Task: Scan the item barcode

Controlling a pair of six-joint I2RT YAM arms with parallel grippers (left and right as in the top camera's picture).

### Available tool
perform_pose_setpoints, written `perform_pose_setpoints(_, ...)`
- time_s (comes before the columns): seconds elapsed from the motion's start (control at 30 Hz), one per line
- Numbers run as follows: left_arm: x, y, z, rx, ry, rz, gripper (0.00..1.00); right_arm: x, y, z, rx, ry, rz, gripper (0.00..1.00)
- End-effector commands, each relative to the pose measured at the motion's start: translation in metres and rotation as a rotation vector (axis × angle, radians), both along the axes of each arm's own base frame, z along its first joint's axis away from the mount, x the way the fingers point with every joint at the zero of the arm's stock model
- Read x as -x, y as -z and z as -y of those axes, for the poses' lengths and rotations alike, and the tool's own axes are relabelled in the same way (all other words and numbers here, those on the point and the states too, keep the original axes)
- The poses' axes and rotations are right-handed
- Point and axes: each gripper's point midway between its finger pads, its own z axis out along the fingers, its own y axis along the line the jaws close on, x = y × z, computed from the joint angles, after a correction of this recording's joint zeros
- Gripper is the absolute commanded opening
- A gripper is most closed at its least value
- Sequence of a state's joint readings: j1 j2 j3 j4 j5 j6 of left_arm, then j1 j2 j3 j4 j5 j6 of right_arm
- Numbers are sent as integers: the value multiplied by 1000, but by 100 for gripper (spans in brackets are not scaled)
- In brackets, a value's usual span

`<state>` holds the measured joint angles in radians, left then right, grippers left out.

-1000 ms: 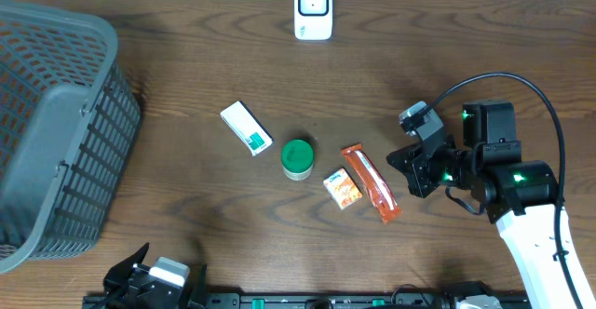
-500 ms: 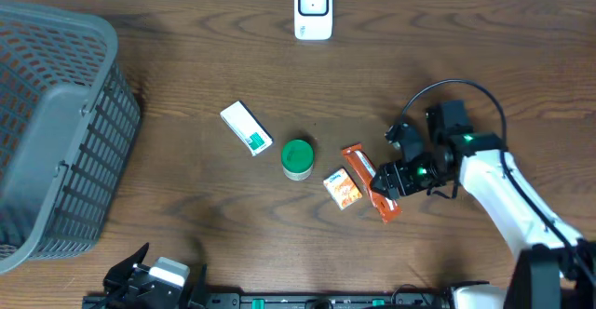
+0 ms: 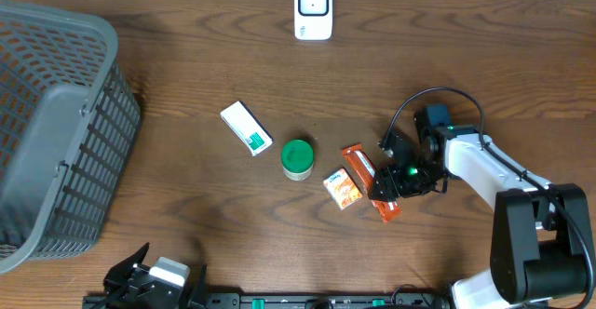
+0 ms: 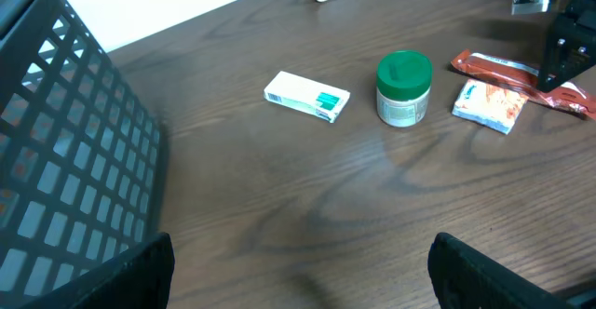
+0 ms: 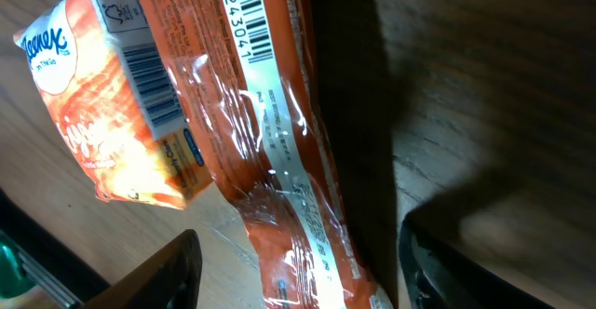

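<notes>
The right gripper point(image 3: 384, 190) has swung in over the orange wrapper point(image 5: 279, 160), lying flat on the surface point(image 3: 186, 86) right of the green-lidded jar point(image 3: 297, 158) — its jaws now apart astride it, nothing gripped. A pick-up looks imminent. The left gripper point(image 4: 298, 281) has its jaws wide — idle.

obstacles: tissue pack point(image 3: 342, 188) tight beside orange bar point(image 3: 358, 163), green jar point(image 3: 297, 158) near | free: table point(image 3: 447, 58) beyond bar

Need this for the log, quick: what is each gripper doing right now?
Left gripper: open, empty.
Right gripper: open, straddling the orange bar, not gripping it.
</notes>
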<state>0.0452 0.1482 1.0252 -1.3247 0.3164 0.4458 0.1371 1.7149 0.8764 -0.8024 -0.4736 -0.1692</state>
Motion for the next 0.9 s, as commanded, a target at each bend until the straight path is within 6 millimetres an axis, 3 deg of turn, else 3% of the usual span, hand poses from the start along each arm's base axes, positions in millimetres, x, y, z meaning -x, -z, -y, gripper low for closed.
perform_pose_setpoints(0.0, 2, -2, 2, 2, 11, 15, 86, 11, 20, 3, 32, -24, -57, 64)
perform_pose_setpoints(0.17, 2, -2, 2, 2, 12, 14, 86, 10, 28, 2, 34, -27, -36, 63)
perform_pose_setpoints(0.33, 2, -2, 2, 2, 11, 15, 86, 23, 38, 7, 58, -30, -60, 47)
perform_pose_setpoints(0.47, 2, -2, 2, 2, 12, 14, 86, 33, 42, 10, 66, -31, -81, 43)
perform_pose_setpoints(0.63, 2, -2, 2, 2, 11, 15, 86, 34, 42, 11, 73, -14, -93, 4)
perform_pose_setpoints(0.67, 2, -2, 2, 2, 11, 15, 86, 33, 42, 11, 79, -6, -96, 1)
perform_pose_setpoints(0.87, 2, -2, 2, 2, 11, 15, 86, 34, 42, 12, 85, 8, -106, 1)
